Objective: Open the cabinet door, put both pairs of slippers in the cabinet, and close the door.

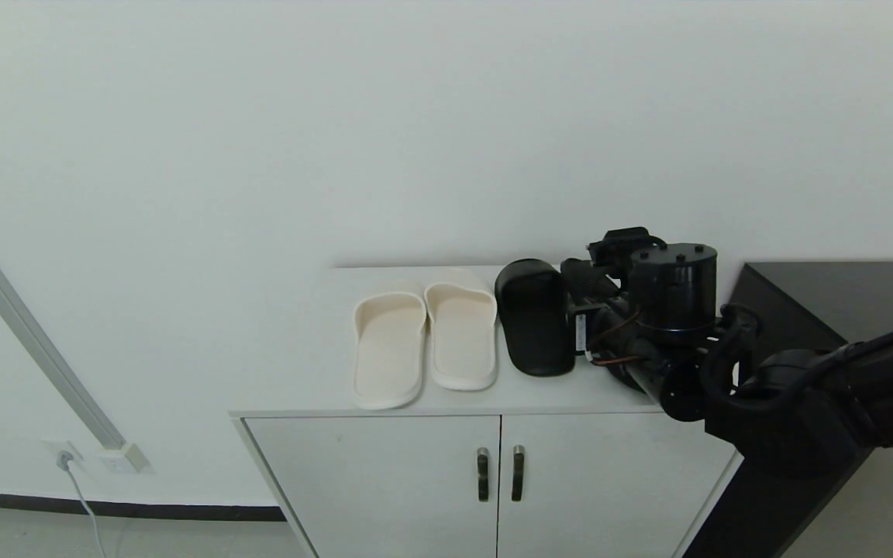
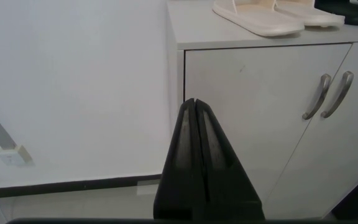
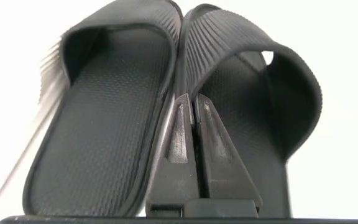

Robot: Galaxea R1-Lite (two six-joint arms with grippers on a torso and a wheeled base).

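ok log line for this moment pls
cabinet doors: both shut | cream slippers: on cabinet top | black slippers: on top too | right pincer: shut at their inner edges, grip unclear | left pincer: shut, empty

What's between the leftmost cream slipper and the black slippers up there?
Only the other cream slipper, lying flat alongside the leftmost cream slipper and the black slippers; the head view shows it.

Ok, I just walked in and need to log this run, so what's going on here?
The robot's right gripper, fingers shut, sits at the seam between the two black slippers on top of the white cabinet; whether it pinches them is unclear. The cream slippers lie beside them, untouched. The left gripper, also shut, hangs low, facing the cabinet front. Both doors are closed.
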